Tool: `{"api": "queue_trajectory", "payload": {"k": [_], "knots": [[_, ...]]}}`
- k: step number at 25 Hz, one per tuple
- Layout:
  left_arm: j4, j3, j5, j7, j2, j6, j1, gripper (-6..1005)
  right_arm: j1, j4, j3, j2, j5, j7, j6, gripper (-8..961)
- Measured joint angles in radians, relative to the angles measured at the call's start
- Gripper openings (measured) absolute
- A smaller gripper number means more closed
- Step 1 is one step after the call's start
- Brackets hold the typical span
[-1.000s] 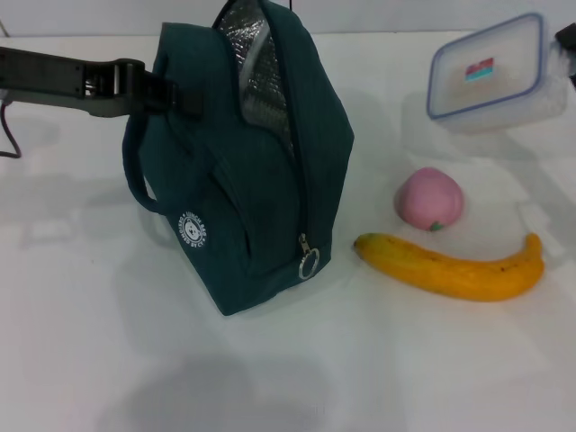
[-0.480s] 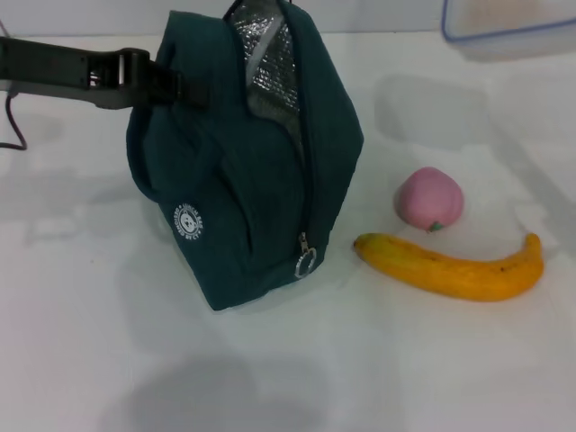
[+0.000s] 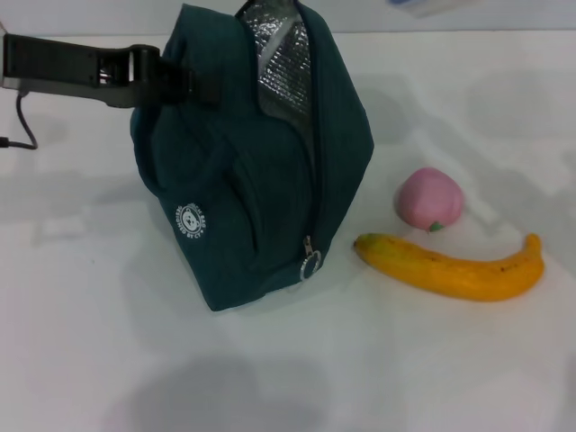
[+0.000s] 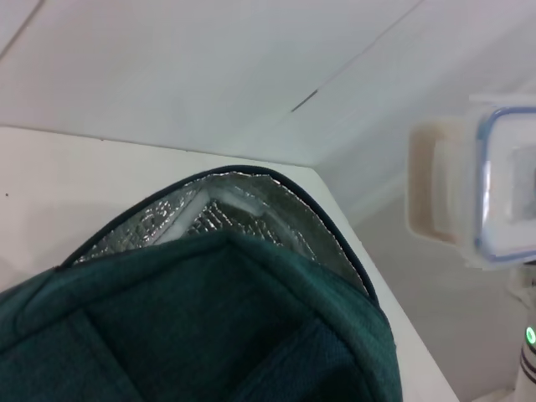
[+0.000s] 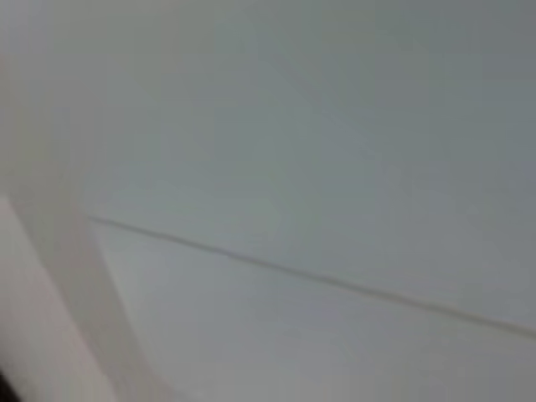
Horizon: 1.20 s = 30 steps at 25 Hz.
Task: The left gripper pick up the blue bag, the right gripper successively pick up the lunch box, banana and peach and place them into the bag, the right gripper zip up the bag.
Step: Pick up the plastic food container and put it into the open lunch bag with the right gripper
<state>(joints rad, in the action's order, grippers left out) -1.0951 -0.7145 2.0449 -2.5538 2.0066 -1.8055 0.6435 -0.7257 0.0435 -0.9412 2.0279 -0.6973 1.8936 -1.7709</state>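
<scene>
Teal blue bag [image 3: 252, 180] hangs from left pincer [image 3: 184, 85], mouth open.

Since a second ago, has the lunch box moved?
Yes. The lunch box has risen toward the far edge of the head view, well away from the unmoved peach and banana.

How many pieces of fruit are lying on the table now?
2. The peach lies on the table to the robot's right of the blue bag; the banana lies just in front of it. The bag's inside is mostly hidden.
</scene>
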Motion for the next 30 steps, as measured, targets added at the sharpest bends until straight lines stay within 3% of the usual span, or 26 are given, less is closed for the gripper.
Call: {"api": "queue_trajectory", "payload": {"k": [13, 18, 30], "knots": [[0.093, -0.022, -0.001, 0.028, 0.031, 0.000, 0.063, 47, -0.134, -0.067, -0.088, 0.000, -0.014, 0.015, 0.048, 87], [0.099, -0.022, -0.025, 0.041, 0.029, 0.000, 0.060, 47, -0.138, -0.068, -0.107, 0.000, -0.060, 0.014, 0.101, 87], [0.100, -0.015, -0.031, 0.044, 0.024, 0.002, 0.042, 48, -0.064, -0.074, -0.108, 0.000, -0.136, 0.004, 0.142, 88]]}}
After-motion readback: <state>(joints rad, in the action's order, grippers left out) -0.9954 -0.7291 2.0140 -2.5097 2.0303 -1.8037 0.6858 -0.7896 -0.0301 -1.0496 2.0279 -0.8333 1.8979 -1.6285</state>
